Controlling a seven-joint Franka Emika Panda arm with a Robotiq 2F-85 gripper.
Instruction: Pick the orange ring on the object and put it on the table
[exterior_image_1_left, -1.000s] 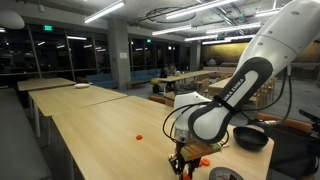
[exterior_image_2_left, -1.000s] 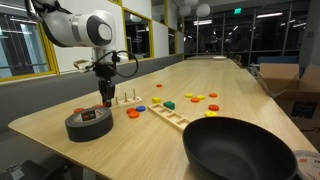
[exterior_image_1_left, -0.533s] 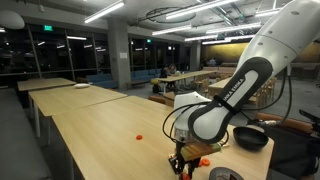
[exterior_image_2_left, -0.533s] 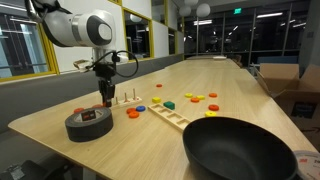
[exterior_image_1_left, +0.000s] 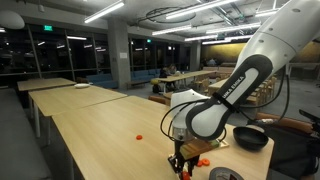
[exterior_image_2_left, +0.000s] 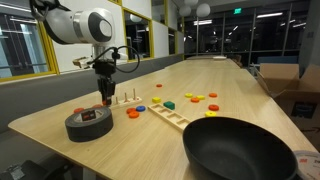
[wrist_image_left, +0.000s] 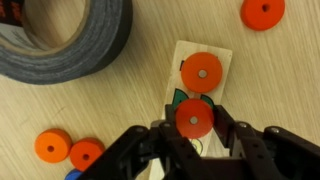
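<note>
Ring in the fingers, not yet on the table

In the wrist view the gripper (wrist_image_left: 195, 126) has its fingers (wrist_image_left: 224, 136) drawn in against both sides of the orange ring (wrist_image_left: 195, 118). They look closed on its rim, with no gap showing either side. The ring sits over the near end of the small wooden board (wrist_image_left: 216, 52), just beside a second ring (wrist_image_left: 201, 72) that lies flat on the same board. The held ring has not yet cleared its peg, since the peg's tip shows in the ring's hole. In an exterior view the gripper (exterior_image_2_left: 104, 99) hangs low over the table (exterior_image_2_left: 210, 75), close behind the tape (exterior_image_2_left: 88, 123).

What could go wrong:
- A lift that is not straight up may jam the ring on its peg. The board looks light and would probably come up or slide with it
- The hold is only on the thin rim, so a tilt or jolt could let the ring slip and roll away
- Bare wood is needed for the drop. The tape (wrist_image_left: 60, 40) and loose discs (wrist_image_left: 52, 146) crowd this corner, so a short sideways move might leave the ring on one of them or back on the board
</note>
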